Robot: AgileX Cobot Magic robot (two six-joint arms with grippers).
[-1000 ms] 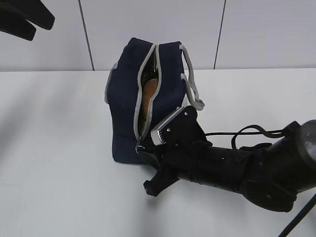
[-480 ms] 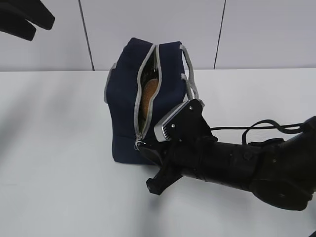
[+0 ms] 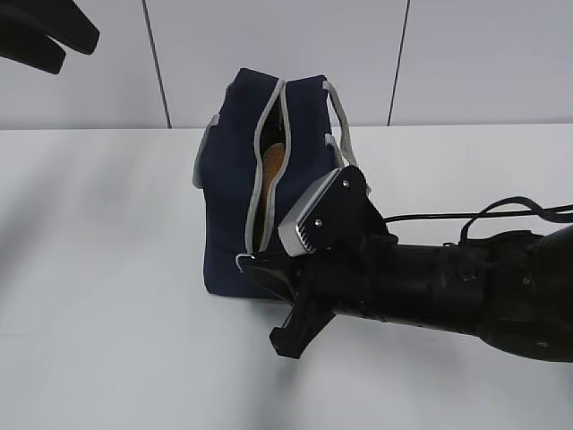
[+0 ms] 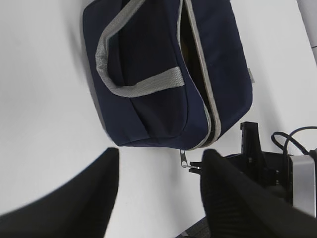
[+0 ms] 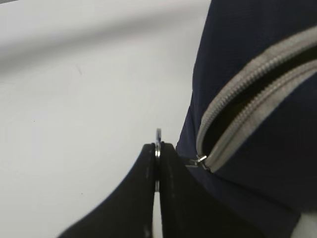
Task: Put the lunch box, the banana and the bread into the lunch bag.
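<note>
White tabletop (image 3: 107, 296) is lying bare at left around the navy fabric lunch bag (image 3: 235, 202) at centre, bread (image 3: 271, 164) showing through its gap. Left gripper (image 4: 158, 191) is hovering apart at upper left. Right gripper (image 5: 157, 163) is pinching the metal ring pull (image 5: 158, 141) at lower centre.

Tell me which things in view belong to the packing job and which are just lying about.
Part of the job:
- lunch bag, zipper partly open
- bread, showing through the opening
- ring pull, pinched in the right end effector
- left end effector, open, holding nothing

Just there:
- white table
- black cable

Banana and lunch box: not visible.
</note>
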